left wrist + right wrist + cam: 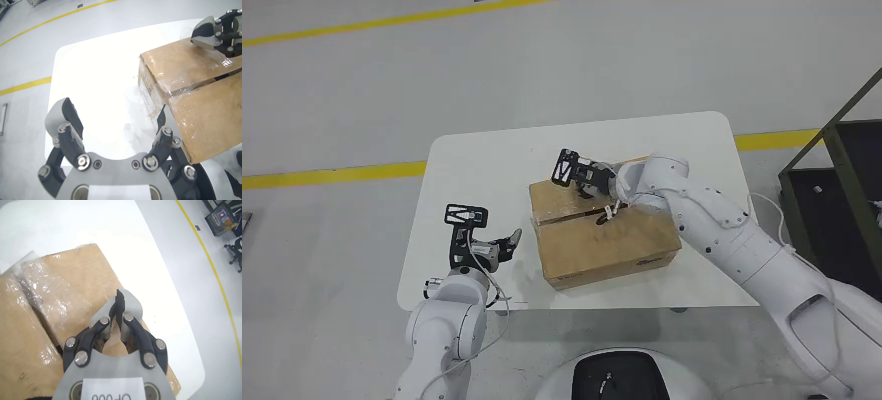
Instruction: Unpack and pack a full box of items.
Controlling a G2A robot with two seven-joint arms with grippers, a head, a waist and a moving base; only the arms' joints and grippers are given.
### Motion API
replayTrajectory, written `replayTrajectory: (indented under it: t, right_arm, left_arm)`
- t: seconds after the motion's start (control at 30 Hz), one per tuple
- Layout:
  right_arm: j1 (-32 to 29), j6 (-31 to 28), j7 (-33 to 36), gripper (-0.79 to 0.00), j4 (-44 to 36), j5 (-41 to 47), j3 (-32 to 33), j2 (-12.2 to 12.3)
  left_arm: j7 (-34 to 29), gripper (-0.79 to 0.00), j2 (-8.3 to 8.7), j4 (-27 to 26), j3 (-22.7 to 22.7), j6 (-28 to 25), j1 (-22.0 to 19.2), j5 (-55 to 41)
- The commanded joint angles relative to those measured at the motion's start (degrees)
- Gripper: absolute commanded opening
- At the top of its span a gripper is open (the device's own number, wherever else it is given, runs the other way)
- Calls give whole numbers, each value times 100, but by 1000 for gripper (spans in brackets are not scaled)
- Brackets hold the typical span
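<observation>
A closed cardboard box [612,240] sits on the white table [482,170], its long axis running across the table and slightly skewed. The seam between the top flaps follows that axis. Its end face carries a printed label [149,92] too small to read, and one flap bears a pen scribble [28,381]. The left gripper [115,108] hangs just beside that end, fingers wide apart. The right gripper [118,306], fingers together, is low over the far flap.
</observation>
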Motion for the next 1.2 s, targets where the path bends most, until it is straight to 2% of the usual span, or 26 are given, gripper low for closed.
replayTrajectory:
  t: [0.0, 0.33, 0.63, 0.8, 0.93, 1.17]
  right_arm:
    - [-105, 2, -222, -785, -64, 259, 225, 37]
    - [-961, -314, -737, -785, -941, 1174, 1321, 330]
    - [-1791, -641, -544, -785, -2028, 1851, 1987, 529]
    - [-2132, -640, -375, -785, -2737, 1833, 2172, 604]
    - [-2348, -524, -298, -785, -3110, 1383, 2264, 659]
    - [-2746, -681, -1032, -785, -2953, 1130, 2645, 744]
  left_arm:
    - [0, 0, 0, 0, 0, 0, 0, 0]
    - [0, 0, 0, 0, 0, 0, 0, 0]
    - [0, 0, 0, 0, 0, 0, 0, 0]
    - [0, 0, 0, 0, 0, 0, 0, 0]
    - [0, 0, 0, 0, 0, 0, 0, 0]
    - [0, 0, 0, 0, 0, 0, 0, 0]
